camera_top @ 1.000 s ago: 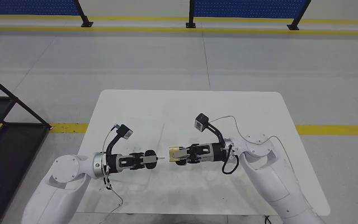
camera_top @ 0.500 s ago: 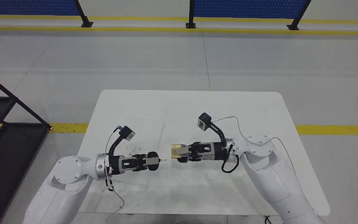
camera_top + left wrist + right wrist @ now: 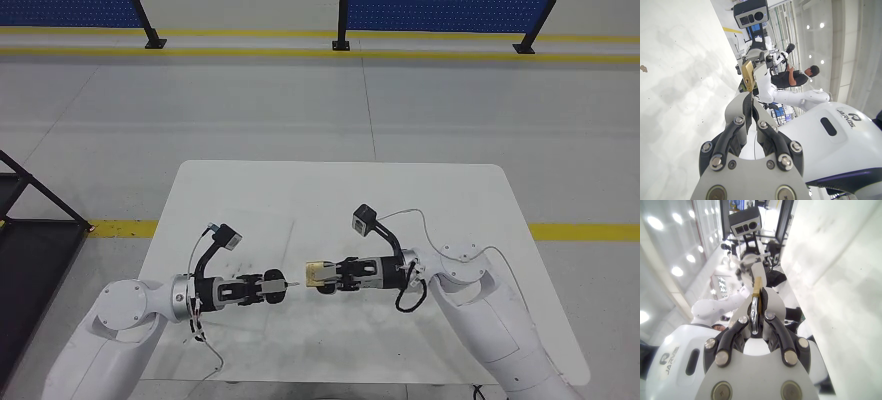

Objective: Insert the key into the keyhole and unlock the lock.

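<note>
Over the table [image 3: 450, 200], left gripper [image 3: 279, 287] is pinched tight on the key [image 3: 291, 285], tip aimed at the lock [image 3: 318, 272]; right gripper [image 3: 329, 274] is closed on the lock, keyhole [image 3: 747, 80] facing the key, just apart; guessing both are stiff metal, key light and slippery, so pinch its flat head.
</note>
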